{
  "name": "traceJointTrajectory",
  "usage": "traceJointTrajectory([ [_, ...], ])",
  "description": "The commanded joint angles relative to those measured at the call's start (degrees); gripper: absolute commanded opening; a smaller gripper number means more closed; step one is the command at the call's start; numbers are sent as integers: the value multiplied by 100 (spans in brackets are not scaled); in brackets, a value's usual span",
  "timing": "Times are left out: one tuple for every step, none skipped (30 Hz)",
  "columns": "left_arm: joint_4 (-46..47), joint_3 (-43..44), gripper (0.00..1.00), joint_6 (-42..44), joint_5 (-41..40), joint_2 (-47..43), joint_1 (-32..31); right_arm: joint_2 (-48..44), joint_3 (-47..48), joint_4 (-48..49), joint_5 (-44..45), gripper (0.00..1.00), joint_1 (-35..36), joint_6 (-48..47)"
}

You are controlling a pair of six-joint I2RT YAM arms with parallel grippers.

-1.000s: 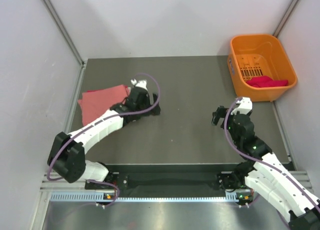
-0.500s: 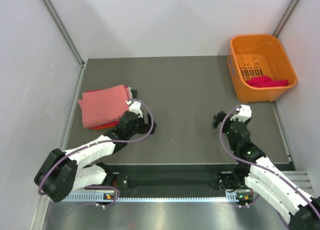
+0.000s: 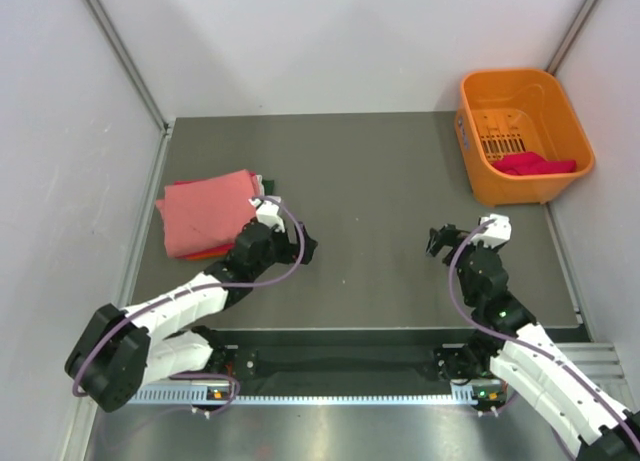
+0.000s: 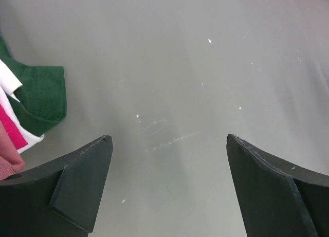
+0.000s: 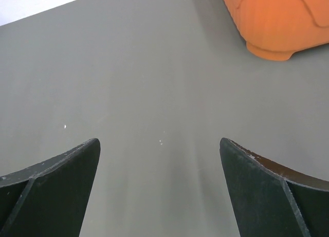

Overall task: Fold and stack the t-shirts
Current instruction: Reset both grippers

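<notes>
Hovering right gripper (image 3: 438, 243), spread and empty, lower left of magenta-red t-shirt (image 3: 535, 164) in basket (image 3: 467, 131). Holding left gripper (image 3: 303, 249) spread too, farther off.

Pale walls (image 3: 330, 41) enclose a dark grey table (image 3: 370, 181).
</notes>
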Motion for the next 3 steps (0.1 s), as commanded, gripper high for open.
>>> traceJointTrajectory([
  [378, -41, 96, 71, -5, -130, 4, 44, -8, 229, -1, 100, -48, 85],
  [395, -58, 96, 71, -14, -139, -4, 61, 19, 185, 7, 100, -48, 85],
  [404, -58, 96, 71, -14, -130, 4, 53, 54, 133, 16, 100, -48, 94],
])
